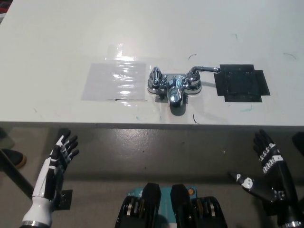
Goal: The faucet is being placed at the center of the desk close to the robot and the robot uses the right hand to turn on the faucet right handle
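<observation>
A chrome faucet [174, 85] stands on the white desk [71, 38] near its front edge, around the middle. Its right handle [202, 70] is a lever pointing to picture right, toward a black square patch [240, 82]. Its other handle [155, 77] is a knob on the picture-left side, and the spout points at the desk's front edge. My black right hand [268, 171] is below the desk edge at the lower right, open with fingers spread, well short of the faucet. My white left hand [56, 164] rests open at the lower left, also below the desk edge.
A clear shiny plastic sheet [114, 80] lies flat on the desk to picture left of the faucet. Small pen marks dot the desk surface. Grey floor shows below the desk's front edge [142, 125]. A dark shoe [13, 157] shows at far left.
</observation>
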Motion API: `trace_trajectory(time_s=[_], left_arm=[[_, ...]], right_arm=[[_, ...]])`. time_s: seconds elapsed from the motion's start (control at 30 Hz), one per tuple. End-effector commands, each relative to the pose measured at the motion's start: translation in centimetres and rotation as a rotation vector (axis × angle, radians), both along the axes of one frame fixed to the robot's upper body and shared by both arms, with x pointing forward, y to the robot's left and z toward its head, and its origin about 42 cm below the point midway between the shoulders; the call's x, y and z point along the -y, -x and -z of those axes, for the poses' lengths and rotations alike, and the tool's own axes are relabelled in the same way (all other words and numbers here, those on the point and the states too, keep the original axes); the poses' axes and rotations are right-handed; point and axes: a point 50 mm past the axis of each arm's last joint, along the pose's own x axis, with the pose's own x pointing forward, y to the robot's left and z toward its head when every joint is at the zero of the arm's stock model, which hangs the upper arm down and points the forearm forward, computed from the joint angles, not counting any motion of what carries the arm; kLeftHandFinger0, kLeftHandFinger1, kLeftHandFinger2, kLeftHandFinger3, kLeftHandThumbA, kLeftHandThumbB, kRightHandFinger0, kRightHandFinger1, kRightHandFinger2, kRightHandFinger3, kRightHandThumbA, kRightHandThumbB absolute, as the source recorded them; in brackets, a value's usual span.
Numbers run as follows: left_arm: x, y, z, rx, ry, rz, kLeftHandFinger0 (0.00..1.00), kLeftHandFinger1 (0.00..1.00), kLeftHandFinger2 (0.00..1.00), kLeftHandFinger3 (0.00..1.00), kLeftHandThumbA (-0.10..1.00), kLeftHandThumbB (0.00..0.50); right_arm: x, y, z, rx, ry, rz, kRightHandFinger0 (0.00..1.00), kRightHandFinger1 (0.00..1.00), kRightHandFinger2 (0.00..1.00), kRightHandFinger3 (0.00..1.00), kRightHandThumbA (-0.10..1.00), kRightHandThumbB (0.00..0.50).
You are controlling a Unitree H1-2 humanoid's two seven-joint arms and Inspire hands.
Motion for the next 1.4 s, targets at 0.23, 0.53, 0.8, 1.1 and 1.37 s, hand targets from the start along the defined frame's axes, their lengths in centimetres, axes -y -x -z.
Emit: trace_trajectory(time_s=[0.23,0.53,0.8,1.1,1.37], left_arm=[[-0.4,0.2,-1.6,0.058,-0.022,0.0,1.0,1.0,1.0,1.0,1.0,0.055],[-0.5,0.0,-2.0,0.061,-0.014,-0.007,1.0,1.0,1.0,1.0,1.0,0.069],[-0.4,-0.1,-2.3,0.067,-0.027,0.019,1.0,1.0,1.0,1.0,1.0,0.068],[0.8,0.2,-2.3,0.062,-0.028,0.055,1.0,1.0,1.0,1.0,1.0,0.093],[0.8,0.0,-2.4,0.068,-0.055,0.056,1.0,1.0,1.0,1.0,1.0,0.088]], right_arm=[[-0.2,-0.7,0.6,0.019,0.046,0.031,1.0,1.0,1.0,1.0,0.94,0.058],[-0.7,-1.6,0.0,0.032,0.056,0.014,1.0,1.0,1.0,1.0,0.88,0.059],[-1.1,-1.8,-0.3,0.04,0.047,0.015,1.0,1.0,1.0,1.0,0.87,0.053],[-1.1,-1.5,-0.4,0.037,0.065,0.009,1.0,1.0,1.0,1.0,0.88,0.09],[-1.1,-1.6,-0.4,0.04,0.076,0.011,1.0,1.0,1.0,1.0,0.84,0.119]])
